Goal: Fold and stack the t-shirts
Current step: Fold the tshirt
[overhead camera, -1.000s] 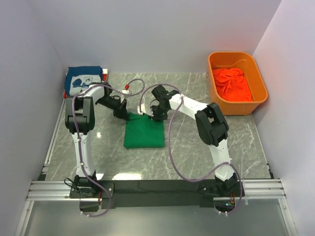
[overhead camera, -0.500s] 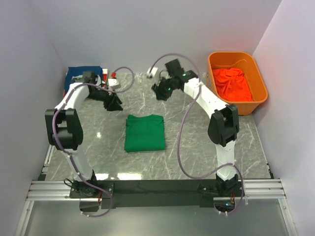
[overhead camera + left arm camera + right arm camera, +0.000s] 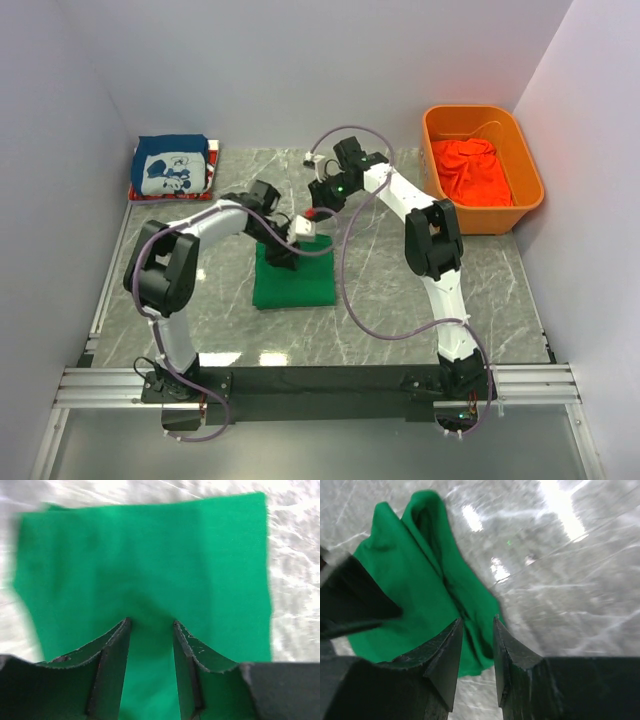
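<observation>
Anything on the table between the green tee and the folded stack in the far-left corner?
No loose object shows on the marble between the green tee and the blue tee on the stack. Only the left arm's own forearm reaches across that stretch.

Lab cell: white partitions (image 3: 300, 70) around marble tabletop (image 3: 500, 290).

Green t-shirt (image 3: 150, 560) — left edge blurred, near edge behind fingers (image 3: 111, 670)
</observation>
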`<state>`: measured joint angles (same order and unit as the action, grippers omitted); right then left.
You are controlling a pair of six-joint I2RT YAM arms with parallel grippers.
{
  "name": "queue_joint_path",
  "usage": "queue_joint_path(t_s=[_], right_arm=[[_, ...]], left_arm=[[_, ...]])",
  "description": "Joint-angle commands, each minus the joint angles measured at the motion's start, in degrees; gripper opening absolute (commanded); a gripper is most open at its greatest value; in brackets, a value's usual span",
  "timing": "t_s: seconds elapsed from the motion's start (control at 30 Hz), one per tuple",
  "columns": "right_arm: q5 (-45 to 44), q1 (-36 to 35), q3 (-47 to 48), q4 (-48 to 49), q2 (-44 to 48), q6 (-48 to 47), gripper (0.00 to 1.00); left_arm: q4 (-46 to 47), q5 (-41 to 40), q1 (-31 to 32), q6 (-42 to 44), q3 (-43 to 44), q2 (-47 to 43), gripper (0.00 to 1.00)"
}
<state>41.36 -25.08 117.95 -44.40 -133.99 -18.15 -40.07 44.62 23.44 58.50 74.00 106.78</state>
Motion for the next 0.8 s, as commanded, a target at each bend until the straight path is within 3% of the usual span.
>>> queue_joint_path(t_s=[0.0, 0.17, 0.33, 0.57, 0.77], right_arm=[[4.07, 0.82, -1.75, 1.86, 2.24, 2.60, 0.38], [4.08, 2.49, -8.16, 2.04, 6.19, 1.98, 0.38], [5.65, 3.02, -14.49, 1.08, 10.32, 1.45, 0.38], [10.23, 1.79, -22.58, 2.39, 13.67, 3.73, 0.37], [11.46, -1.46, -25.14, 8.53, 12.36, 8.57, 0.37]], left_arm=[[1.93, -4.81, 3.88, -2.69, -3.06, -0.26, 0.44], [3.07, -6.65, 10.47, -8.40, -8.16, -1.83, 0.40], [4.12, -2.09, 16.09, -14.35, -12.56, -6.41, 0.40], [11.68, 0.29, 17.08, -27.99, -15.81, -18.88, 0.45], [10.19, -3.83, 16.99, -28.27, -11.86, -20.74, 0.49]])
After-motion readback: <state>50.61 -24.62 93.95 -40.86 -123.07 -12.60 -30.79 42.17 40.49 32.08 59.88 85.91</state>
